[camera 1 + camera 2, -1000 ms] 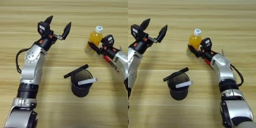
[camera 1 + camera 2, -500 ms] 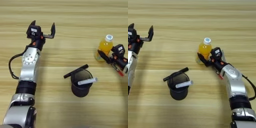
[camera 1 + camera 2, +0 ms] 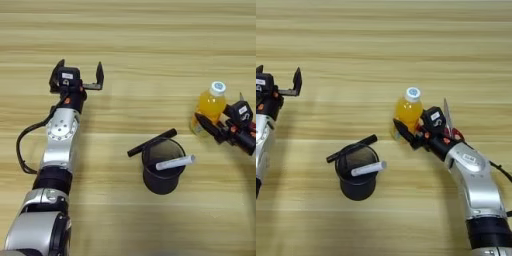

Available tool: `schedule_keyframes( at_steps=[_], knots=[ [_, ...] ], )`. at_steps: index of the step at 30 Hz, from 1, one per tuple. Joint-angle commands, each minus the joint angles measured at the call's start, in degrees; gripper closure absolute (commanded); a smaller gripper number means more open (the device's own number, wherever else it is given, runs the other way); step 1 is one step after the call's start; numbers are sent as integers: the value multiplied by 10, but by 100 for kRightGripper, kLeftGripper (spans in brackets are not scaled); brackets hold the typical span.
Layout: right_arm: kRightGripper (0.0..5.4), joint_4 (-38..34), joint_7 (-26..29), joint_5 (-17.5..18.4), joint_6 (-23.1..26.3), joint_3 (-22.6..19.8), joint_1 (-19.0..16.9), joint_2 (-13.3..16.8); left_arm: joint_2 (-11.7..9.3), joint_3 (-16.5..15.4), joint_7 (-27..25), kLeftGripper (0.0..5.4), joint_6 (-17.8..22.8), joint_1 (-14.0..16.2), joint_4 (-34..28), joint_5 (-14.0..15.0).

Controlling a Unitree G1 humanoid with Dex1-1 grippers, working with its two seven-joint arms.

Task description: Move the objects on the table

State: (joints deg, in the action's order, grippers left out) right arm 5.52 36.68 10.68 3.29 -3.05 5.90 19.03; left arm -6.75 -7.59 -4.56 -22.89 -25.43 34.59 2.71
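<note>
The orange-drink bottle (image 3: 407,112) has shifted right with the right gripper (image 3: 423,125) clamping it; left gripper (image 3: 79,78) (upper left) gapes empty.

Light tan wooden table (image 3: 150,40) fills whole view; horizontal plank grain lines; even, soft lighting.

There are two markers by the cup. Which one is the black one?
The black marker lies across the far rim of the black cup, sticking out to the left. The white marker lies across the rim nearer the robot.

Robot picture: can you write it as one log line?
right end effector: at orange bottle | left end effector: open, empty | markers: on cup
</note>
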Motion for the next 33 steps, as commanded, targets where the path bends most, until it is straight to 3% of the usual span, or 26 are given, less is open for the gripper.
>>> schedule_keyframes(
  at_steps=[1,22,23,33],
  knots=[
    [199,-10,-3,-14,-12,10,-11,12,-2,-2,-2,0,-11,-2,13,4],
    [199,61,-24,-25,-88,35,-38,-9,-9,-7,-12,0,-28,-5,21,7],
    [170,61,-24,-25,-89,37,-39,-9,-9,-7,-12,0,-29,-5,21,7],
    [65,64,-29,-13,-95,31,-33,-11,-7,-5,-17,0,-33,-6,20,7]
  ],
)
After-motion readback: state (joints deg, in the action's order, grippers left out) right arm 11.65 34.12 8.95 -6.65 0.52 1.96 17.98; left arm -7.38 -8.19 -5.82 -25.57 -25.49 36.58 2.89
